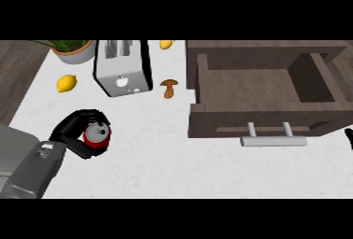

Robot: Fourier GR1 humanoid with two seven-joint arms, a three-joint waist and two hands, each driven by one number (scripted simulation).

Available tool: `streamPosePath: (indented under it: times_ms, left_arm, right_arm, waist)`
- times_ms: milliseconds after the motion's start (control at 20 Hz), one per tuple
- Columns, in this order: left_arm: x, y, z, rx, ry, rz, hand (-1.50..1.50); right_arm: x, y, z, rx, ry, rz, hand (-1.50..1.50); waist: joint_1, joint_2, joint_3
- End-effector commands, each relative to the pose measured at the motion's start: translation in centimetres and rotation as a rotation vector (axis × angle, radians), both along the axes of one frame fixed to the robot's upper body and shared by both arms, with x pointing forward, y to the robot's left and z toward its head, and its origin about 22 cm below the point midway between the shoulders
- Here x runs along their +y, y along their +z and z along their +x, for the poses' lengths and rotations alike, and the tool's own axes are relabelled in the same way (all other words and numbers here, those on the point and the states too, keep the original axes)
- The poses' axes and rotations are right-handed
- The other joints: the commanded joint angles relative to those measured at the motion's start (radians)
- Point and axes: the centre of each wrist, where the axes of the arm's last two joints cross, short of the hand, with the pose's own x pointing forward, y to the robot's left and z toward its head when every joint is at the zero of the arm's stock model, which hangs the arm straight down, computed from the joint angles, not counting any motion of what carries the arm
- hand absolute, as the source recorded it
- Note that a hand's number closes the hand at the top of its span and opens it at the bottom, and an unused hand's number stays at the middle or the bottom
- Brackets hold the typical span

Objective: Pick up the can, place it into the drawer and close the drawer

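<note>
Can (96, 136), red, sits at eight o'clock on the table (172, 158), the left robot hand (77, 130) curled round it, probably lifted; carry it level toward the open drawer (258, 88) at two o'clock.

A broad grey forearm (31, 165) with a smooth matte casing enters from the lower left corner, its upper face a lighter grey than its shaded side, the panels meeting in blunt, boxy edges. Near the wrist sits a small pale patch (45, 147) on the casing, its detail too fine to read. The forearm narrows to a glossy black left hand (74, 128), made of rounded, segmented fingers and a thumb of the same black finish, with soft highlights along the curved surfaces. At the right edge, only a slim black sliver of the right hand (349, 138) shows.
</note>
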Motion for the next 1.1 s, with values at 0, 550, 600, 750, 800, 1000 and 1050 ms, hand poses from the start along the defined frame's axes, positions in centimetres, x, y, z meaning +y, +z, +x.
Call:
streamPosePath:
  times_ms: [0, 550, 600, 750, 800, 1000, 1050]
  left_arm:
    - [-0.4, 0.4, 0.4, -0.04, -0.1, -0.151, 1.5]
    - [-5.4, -0.6, 0.2, -0.14, 0.553, -0.181, 1.5]
    - [-6.9, -0.2, 0.6, -0.158, 0.57, -0.175, 1.5]
    - [-9.7, 2.1, 1.2, -0.163, 0.526, -0.179, 1.5]
    - [-9.7, 2.8, 1.1, -0.155, 0.517, -0.157, 1.5]
    - [-14.1, 7.5, 2.3, -0.21, 0.465, -0.157, 1.5]
    - [-14.3, 7.6, 1.1, -0.215, 0.458, -0.166, 1.5]
  right_arm:
    - [0.0, -0.5, -0.4, 0.003, -0.022, -0.008, -1.5]
    - [-0.4, -0.7, -0.6, 0.0, -0.056, 0.0, -1.5]
    - [-0.2, -0.2, -0.7, 0.008, -0.051, 0.017, -1.5]
    - [0.0, -0.2, -1.7, 0.004, -0.053, 0.003, -1.5]
    - [-1.2, 0.6, -1.6, -0.022, -0.034, -0.017, -1.5]
    - [-0.6, 1.0, -1.2, -0.001, -0.032, -0.007, -1.5]
    - [0.2, 0.1, -2.7, 0.005, -0.038, -0.005, -1.5]
  waist:
    - [0.003, -0.002, 0.001]
    - [0.041, -0.016, 0.004]
    - [0.033, -0.014, 0.003]
    - [0.037, -0.017, 0.004]
    - [0.028, -0.013, 0.003]
    - [0.026, -0.012, 0.003]
    - [0.023, -0.014, 0.003]
